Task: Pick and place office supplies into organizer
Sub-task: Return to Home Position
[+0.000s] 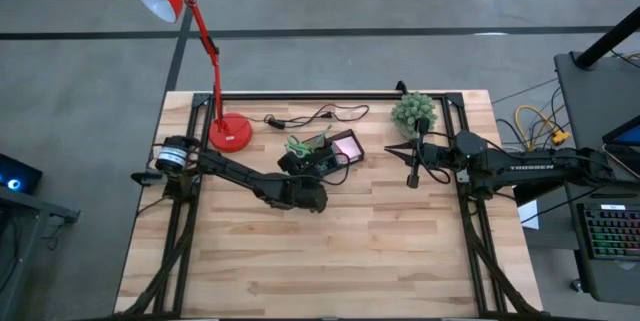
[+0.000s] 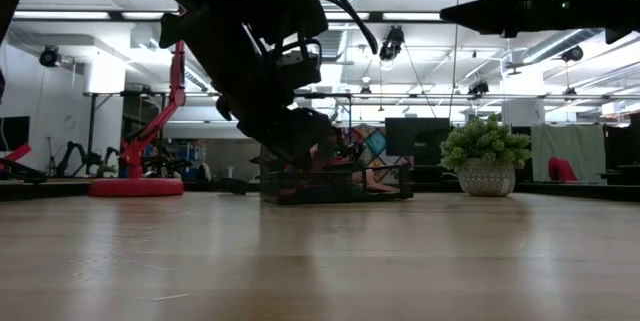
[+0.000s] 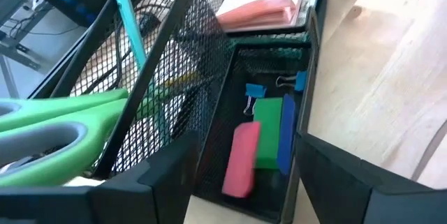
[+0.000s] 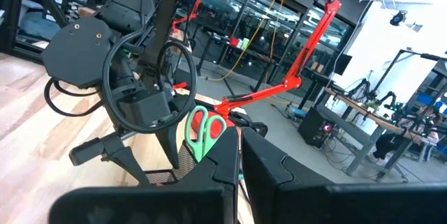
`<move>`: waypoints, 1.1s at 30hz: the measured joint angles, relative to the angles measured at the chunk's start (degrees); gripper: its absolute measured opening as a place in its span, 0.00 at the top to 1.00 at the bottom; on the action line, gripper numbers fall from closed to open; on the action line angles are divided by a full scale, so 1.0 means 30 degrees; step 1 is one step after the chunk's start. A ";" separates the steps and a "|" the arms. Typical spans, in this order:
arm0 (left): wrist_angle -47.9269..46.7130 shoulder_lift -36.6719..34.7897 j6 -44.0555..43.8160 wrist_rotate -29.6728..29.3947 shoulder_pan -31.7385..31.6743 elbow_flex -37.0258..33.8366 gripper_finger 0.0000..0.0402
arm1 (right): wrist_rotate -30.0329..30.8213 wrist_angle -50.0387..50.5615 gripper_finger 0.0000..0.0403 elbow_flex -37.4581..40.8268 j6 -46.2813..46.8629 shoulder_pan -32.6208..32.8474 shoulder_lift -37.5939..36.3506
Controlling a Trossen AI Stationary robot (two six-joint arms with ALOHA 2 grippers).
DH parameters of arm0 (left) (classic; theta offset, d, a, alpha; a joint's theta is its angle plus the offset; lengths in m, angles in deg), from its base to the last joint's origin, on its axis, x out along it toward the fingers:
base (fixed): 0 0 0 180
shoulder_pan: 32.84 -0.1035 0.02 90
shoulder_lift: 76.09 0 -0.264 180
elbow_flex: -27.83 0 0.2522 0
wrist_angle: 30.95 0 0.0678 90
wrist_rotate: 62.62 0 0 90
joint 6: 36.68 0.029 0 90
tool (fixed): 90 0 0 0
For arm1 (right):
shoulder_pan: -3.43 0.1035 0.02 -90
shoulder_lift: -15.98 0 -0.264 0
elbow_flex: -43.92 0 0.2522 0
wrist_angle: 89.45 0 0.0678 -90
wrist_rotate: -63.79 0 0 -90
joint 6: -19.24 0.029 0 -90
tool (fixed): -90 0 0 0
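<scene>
Toward the middle of the desk [image 1: 350, 261], left end effector [image 3: 241, 151] partly open and empty, just above the black organizer [image 3: 202, 56]. Inside, pink eraser [image 3: 242, 158] against a green piece [image 3: 267, 140]; scissors [image 3: 56, 123] cut off, blades hidden by mesh, pen [image 3: 129, 21] partly hidden too. To the right, raised: right end effector [image 4: 241, 172] pinched shut, empty. Near the back edge, plant [image 1: 413, 111] and lamp base [image 1: 231, 134].
</scene>
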 joint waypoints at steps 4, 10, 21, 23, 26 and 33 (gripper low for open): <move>0.0012 -0.0151 0.0100 0.0009 0.0185 0.0444 0.44 | -0.0003 0.0000 0.98 0.0000 0.0000 0.0001 0.0000; 0.0054 -0.0255 0.2747 0.0039 0.0841 0.2014 0.44 | -0.0003 -0.0001 0.98 0.0000 0.0000 -0.0002 0.0000; 0.3807 -0.0732 0.6584 0.1664 0.2322 0.2905 0.71 | -0.0003 -0.0007 0.98 0.0000 0.0000 -0.0002 0.0000; 0.4624 -0.1407 0.7472 0.1730 0.2484 0.2414 0.82 | -0.0003 -0.0001 0.98 0.0000 0.0000 -0.0002 0.0000; 0.4857 -0.2600 0.8280 0.2083 0.2485 0.1507 0.96 | -0.0003 -0.0002 0.98 0.0000 0.0000 0.0003 0.0000; 1.0614 -0.6269 1.1652 0.6854 0.1519 -0.2924 0.98 | -0.0003 -0.0020 0.98 0.0000 -0.0146 0.0003 -0.0005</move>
